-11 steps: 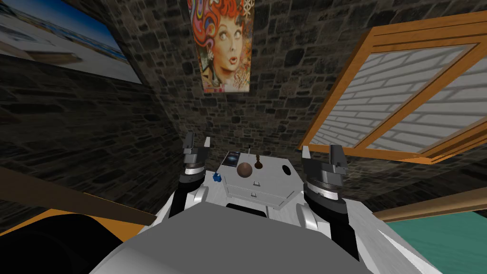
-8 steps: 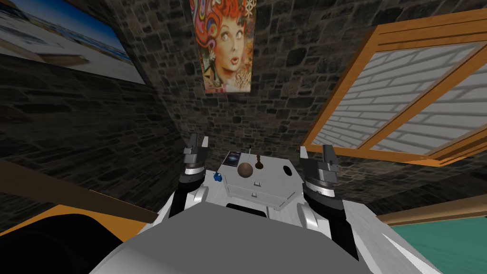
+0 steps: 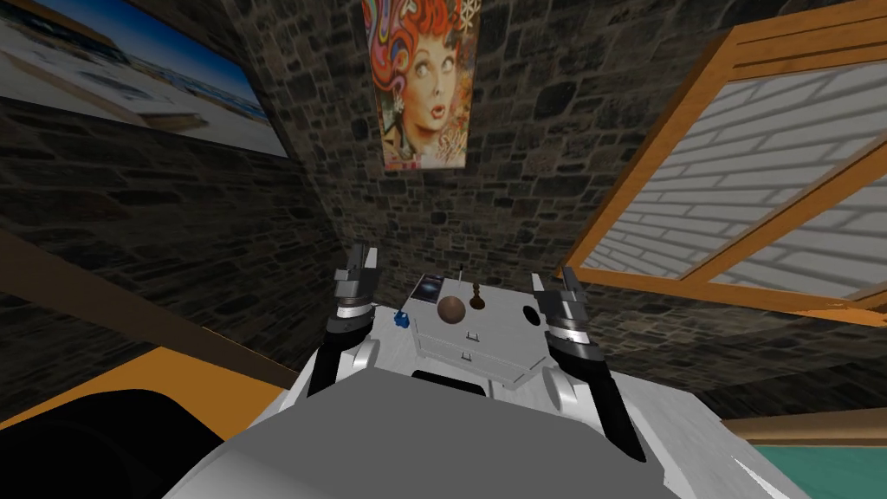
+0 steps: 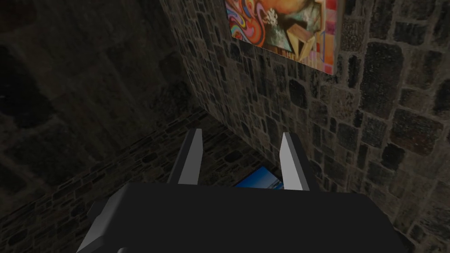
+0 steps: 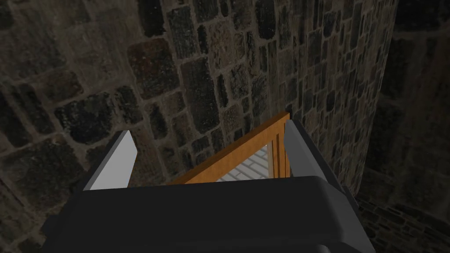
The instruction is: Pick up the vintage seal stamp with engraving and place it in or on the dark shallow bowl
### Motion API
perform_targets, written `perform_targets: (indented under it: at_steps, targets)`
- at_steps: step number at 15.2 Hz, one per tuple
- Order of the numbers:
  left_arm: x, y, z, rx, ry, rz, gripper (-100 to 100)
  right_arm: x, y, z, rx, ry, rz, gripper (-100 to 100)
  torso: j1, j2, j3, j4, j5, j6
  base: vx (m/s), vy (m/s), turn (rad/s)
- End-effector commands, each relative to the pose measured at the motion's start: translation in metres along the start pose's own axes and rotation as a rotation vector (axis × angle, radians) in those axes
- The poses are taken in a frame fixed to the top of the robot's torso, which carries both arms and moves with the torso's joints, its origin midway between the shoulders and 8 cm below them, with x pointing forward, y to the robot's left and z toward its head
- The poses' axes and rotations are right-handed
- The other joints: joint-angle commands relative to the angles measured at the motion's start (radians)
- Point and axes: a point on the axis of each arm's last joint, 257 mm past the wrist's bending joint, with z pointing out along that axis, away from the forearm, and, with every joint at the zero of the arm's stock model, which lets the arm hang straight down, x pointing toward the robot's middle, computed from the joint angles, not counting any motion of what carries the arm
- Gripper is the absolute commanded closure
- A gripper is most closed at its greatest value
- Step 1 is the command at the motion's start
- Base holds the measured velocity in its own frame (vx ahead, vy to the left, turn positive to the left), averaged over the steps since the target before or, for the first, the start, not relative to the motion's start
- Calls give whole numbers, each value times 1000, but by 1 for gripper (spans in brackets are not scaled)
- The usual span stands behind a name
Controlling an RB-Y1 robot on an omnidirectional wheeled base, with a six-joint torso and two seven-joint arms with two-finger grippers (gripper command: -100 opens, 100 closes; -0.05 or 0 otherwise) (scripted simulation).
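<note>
the right gripper (image 3: 553,283) hangs just off the right edge of the white table (image 3: 498,342), its two blades spread wide with nothing between them; the right wrist view shows the same broad gap, aimed at the wall rather than down at the tabletop

outward from it, in the head view, the seal stamp (image 3: 476,297) lies at about 9 o'clock, near the table's far edge. it is a small dark brown piece that seems to stand upright, handle up and wider foot on the surface, so its long axis runs vertical. at about 8 o'clock from the stamp, just beside it but apart, sits the bowl (image 3: 449,309), round and brown

the left gripper (image 3: 362,258) is raised beyond the table's left side, blades also parted wide and empty. from it the stamp lies at roughly 4 o'clock, with a flat blue-faced panel (image 3: 426,288) and the bowl between them

my reading is that the right arm is the nearer one and has the clearer path: it needs to swing toward 9 o'clock, tip its blades downward and close on the upright handle from the sides. the carry after that would be brief, since the bowl is right next to the stamp. the risk is knocking so small an upright piece over on the way in
</note>
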Motion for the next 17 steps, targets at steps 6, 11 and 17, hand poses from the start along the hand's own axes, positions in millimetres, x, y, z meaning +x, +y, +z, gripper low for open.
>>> perform_targets:
  at_steps: [6,11,17]
  targets:
    - [0,0,0,0,0,0,0,-25,-63,0,159,-34,120,-100,0,0,0,0,0,0,-4,4,100]
    - [0,0,0,0,0,0,0,-50,-110,-5,277,-86,212,-100,0,0,0,0,0,0,-5,4,123]
    - [0,0,0,0,0,0,0,-92,-171,-12,427,-195,357,-100,0,0,0,0,0,1,-5,5,131]
